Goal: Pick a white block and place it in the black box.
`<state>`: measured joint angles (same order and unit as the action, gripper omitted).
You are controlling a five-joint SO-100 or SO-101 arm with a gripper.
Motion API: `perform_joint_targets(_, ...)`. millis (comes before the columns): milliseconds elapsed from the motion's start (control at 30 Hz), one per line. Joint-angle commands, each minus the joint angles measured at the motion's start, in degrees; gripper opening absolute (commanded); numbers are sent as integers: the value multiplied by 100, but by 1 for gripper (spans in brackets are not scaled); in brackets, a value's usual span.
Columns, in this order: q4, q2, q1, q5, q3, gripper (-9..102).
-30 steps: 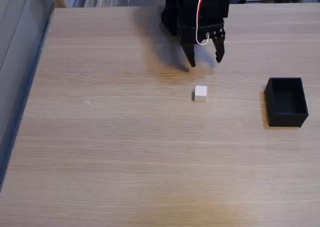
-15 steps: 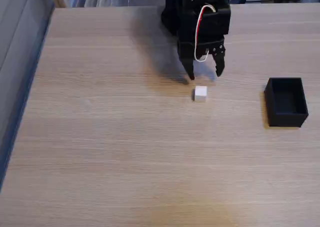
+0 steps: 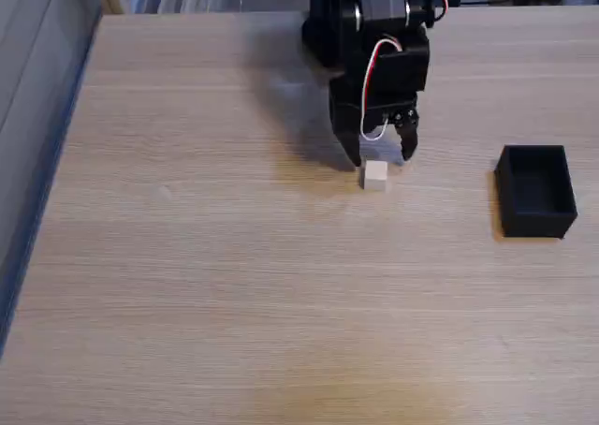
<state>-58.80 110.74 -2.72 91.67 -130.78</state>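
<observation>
Wood tabletop (image 3: pixel 234 285). Black arm (image 3: pixel 370 32) reaches in from the far edge. Black box (image 3: pixel 535 190) near the right edge, open top up. Gripper (image 3: pixel 380 155) jaws apart, tips straddling the white block (image 3: pixel 375 175), mid-table, not clamped.

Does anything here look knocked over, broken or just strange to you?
Nothing stands out. The white block sits flat on the wooden table, the black box stands upright and empty off to the right, and the gripper hangs just behind the block with its jaws apart. A red and white wire loops loosely on the arm.
</observation>
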Motion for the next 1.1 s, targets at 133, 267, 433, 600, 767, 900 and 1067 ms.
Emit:
perform_joint_targets(133,193,-334,79,-9,369,28)
perform_joint_targets(267,229,-527,105,-44,527,28)
perform_joint_targets(433,246,-791,123,-167,765,25)
perform_joint_targets(600,246,-853,149,-35,765,16)
perform_joint_targets(767,149,-844,158,-9,721,0)
perform_joint_targets(900,176,-633,185,44,642,0)
perform_joint_targets(1067,510,308,18,387,176,0)
